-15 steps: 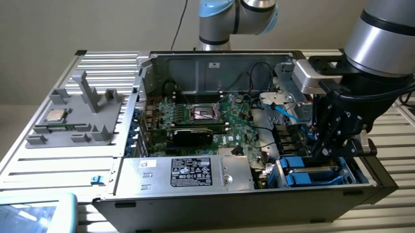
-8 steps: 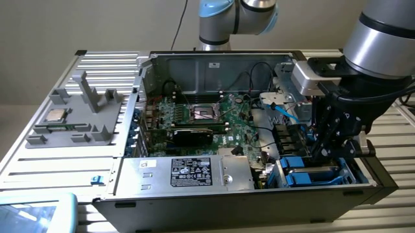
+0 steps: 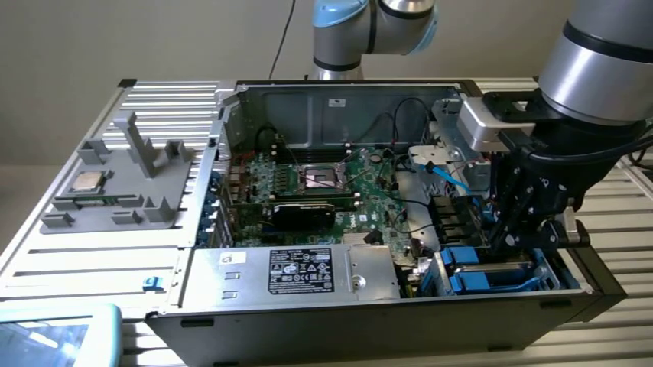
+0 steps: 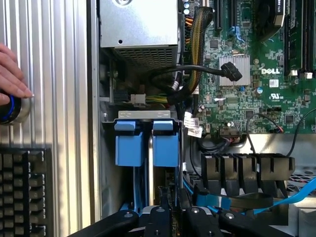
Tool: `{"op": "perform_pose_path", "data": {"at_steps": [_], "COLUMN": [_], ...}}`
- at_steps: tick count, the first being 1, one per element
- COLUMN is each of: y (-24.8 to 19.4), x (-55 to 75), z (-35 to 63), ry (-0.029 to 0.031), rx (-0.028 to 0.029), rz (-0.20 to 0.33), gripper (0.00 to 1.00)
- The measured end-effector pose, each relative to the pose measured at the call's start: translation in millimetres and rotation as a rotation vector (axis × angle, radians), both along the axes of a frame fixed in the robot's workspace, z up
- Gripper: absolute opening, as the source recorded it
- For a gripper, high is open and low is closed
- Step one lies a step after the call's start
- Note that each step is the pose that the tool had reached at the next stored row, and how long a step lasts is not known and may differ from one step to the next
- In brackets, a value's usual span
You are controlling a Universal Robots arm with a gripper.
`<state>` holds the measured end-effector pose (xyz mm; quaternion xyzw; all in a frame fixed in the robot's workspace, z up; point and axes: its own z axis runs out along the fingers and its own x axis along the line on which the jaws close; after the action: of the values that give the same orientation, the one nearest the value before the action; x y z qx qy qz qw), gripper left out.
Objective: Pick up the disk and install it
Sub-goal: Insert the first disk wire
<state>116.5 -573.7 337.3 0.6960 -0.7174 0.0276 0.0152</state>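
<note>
Disk (image 4: 165,148) seated in the drive cage, gripper closed on it from above

You are looking into an open computer case (image 3: 357,330) that lies on its side on a ribbed metal surface (image 3: 92,260). With the side panel off, every bay can be reached from straight above.

The disk (image 3: 479,279) is in the drive cage at the corner of the case nearest the exterior view's right, just beside the large silver power supply (image 3: 296,271). It stands on edge, so only its bright blue carrier shows. A second blue carrier end (image 4: 129,143) sits just beside it. Standing on edge seems to be how it fits the narrow slot.

Your gripper (image 3: 507,241) reaches down into that cage. In the wrist view the gripper (image 4: 173,215) lines up with the carrier, jaws drawn almost together. You can judge it to be clamped on the carrier's thin upper edge, though the contact itself is hard to make out.

The motherboard (image 3: 326,183) fills the middle of the case. Well apart, a grey fixture (image 3: 122,191) holds a small processor chip (image 3: 86,182).

Outside the case, a person's hand (image 4: 10,69) touches a blue-ringed knob (image 4: 12,109), near a keyboard (image 4: 22,192)
</note>
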Motion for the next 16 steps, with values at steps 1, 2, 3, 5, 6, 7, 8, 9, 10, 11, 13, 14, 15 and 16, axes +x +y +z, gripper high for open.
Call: {"op": "perform_pose_path", "data": {"at_steps": [1, 2, 3, 5, 6, 7, 8, 9, 10, 11, 13, 14, 15, 16], "y": [0.0, 0.0, 0.0, 0.1, 0.2, 0.3, 0.4, 0.9, 1.1, 1.0, 1.0, 1.0, 1.0, 1.0], "x": [0.0, 0.0, -0.2, -0.7, -0.8, -0.8, -0.8, -0.9, -1.0, -1.0, -1.2, -1.2, -1.2, -1.2], "z": [-0.1, -0.4, -0.6, -1.1, -1.3, -1.3, -1.4, -1.4, -1.6, -1.6, -2.4, -2.5, -2.7, -2.8], "ry": [-0.0005, -0.0011, -0.0016, -0.0025, -0.0028, -0.0030, -0.0031, -0.0032, -0.0033, -0.0034, -0.0035, -0.0035, -0.0035, -0.0035], "rx": [-0.0001, 0.0001, 0.0001, 0.0003, 0.0004, 0.0002, 0.0001, 0.0000, 0.0002, 0.0001, 0.0001, 0.0001, 0.0002, 0.0003], "rz": [0.000, 0.000, 0.000, 0.000, 0.000, 0.000, 0.000, 0.000, 0.000, 0.000, 0.000, 0.000, 0.000, 0.000], "gripper": [0.16, 0.16, 0.16, 0.16, 0.16, 0.16, 0.16, 0.16, 0.16, 0.16, 0.16, 0.16, 0.16, 0.16]}}
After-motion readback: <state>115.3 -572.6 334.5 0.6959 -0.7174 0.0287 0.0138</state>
